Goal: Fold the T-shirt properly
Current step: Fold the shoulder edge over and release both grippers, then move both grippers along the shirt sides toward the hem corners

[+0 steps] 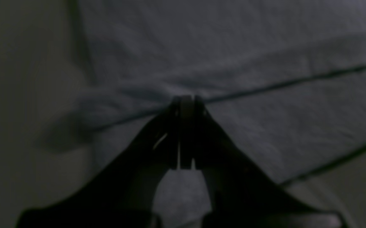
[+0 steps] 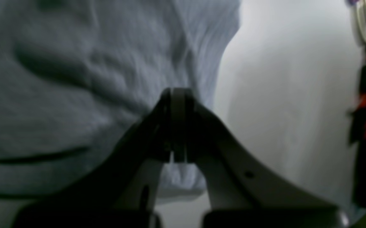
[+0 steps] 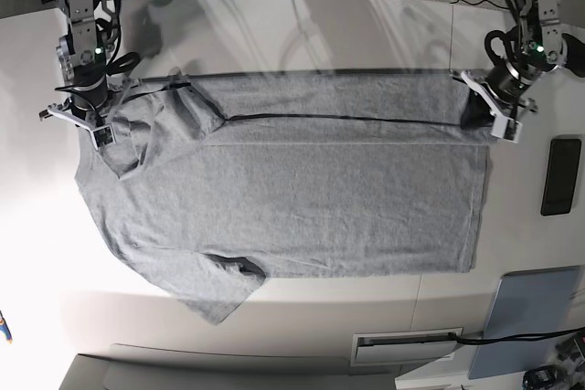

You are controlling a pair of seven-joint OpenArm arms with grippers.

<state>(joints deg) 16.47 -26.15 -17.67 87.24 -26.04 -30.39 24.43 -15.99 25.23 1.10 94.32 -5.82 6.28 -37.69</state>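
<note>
Across the pale desk [image 3: 302, 29], the grey T-shirt [image 3: 302, 198] is lying spread out lengthwise, collar end toward the left of the base view and hem toward the right, with its far long edge already turned over into a narrow band. At the left of that view, my right fingers [image 3: 91, 125] are sitting clenched on a bunch of cloth near the shoulder; the right wrist camera is showing the fingers [image 2: 178, 95] pressed together with wrinkled fabric gathering at their tips. At the right of the base view, my left fingers [image 3: 498, 116] are resting at the hem corner, and the left wrist camera is showing those fingers [image 1: 186, 101] clamped on the folded edge, where a dark seam line is running away from the tips. I am judging the T-shirt to be light, soft and limp: it is going to sag between the two holds, drag on the desk and crease wherever slack is left. Both layers of the turned band need to be caught in each pinch, or the upper one may slip free. I am reckoning the best holds are these two ends of the folded edge, kept taut and level. Near the bottom of the base view, one sleeve [image 3: 215, 289] is jutting out loose and unfolded.
</note>
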